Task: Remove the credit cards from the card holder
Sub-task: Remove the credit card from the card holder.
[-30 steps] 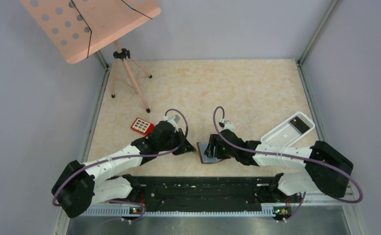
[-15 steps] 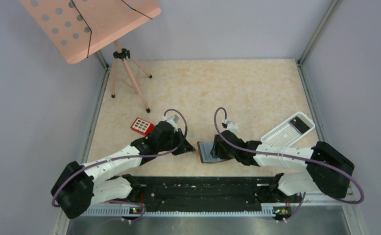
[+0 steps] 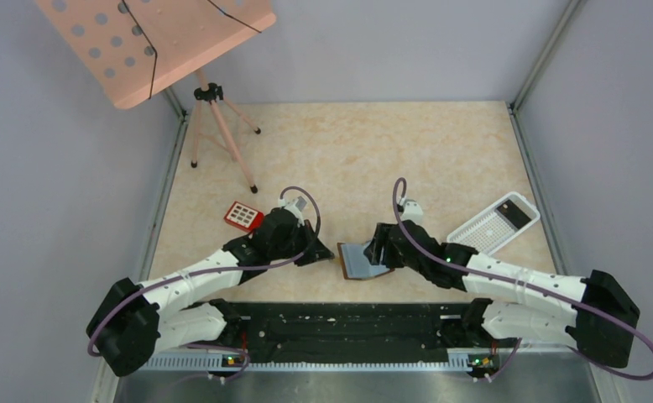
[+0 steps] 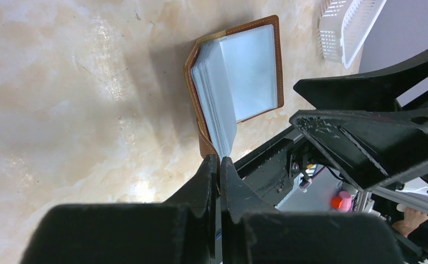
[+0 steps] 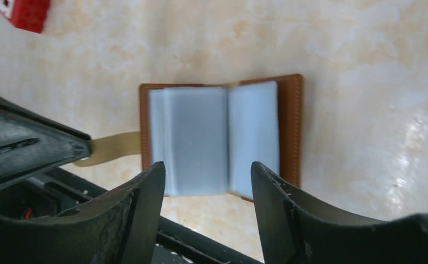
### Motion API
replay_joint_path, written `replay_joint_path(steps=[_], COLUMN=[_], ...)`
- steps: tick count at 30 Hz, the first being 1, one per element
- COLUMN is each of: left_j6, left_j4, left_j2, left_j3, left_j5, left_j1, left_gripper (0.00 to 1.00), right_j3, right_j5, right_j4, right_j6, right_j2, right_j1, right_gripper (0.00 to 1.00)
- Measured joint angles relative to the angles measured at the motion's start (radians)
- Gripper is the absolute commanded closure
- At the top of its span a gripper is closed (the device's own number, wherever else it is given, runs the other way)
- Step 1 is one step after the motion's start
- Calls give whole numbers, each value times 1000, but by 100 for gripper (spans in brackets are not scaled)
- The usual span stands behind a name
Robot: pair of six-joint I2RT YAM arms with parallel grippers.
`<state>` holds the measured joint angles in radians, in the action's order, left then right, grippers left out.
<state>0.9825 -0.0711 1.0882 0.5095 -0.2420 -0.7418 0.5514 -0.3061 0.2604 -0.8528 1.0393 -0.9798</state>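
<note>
beige table [image 3: 441,159] with open card holder [image 5: 223,137], tab [image 5: 108,149] in left jaws

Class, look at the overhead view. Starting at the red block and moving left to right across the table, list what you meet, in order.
red keypad block → left hand → card holder → white perforated tray. The right hand is left out because it overlaps the card holder.

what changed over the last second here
The right gripper drew back to the right, off the open brown leather card holder, uncovering more of its blue-grey inside; its jaws stand open, empty. The left gripper stayed shut on the holder's tab. Holder, red keypad block and white perforated tray did not move.
</note>
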Motion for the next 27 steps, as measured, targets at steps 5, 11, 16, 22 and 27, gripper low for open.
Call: replay_joint_path(steps=[5, 11, 16, 22, 27], left_j6=[7, 8, 8, 7, -1], left_j4=[9, 11, 11, 8, -9], left_j2=[0, 0, 0, 1, 1], left_j3=[0, 0, 0, 0, 0], left_j5=[-5, -8, -8, -8, 0], left_j1=[0, 0, 0, 0, 0], left_gripper=[100, 100, 100, 100, 100], right_j3=[8, 8, 8, 13, 13], right_j5=[69, 119, 154, 172, 166], right_j4=[-98, -172, -225, -249, -261], right_j6=[6, 5, 8, 6, 5], right_j2=[44, 151, 228, 305, 304], right_j1=[0, 0, 0, 0, 0], right_gripper=[38, 37, 36, 46, 59])
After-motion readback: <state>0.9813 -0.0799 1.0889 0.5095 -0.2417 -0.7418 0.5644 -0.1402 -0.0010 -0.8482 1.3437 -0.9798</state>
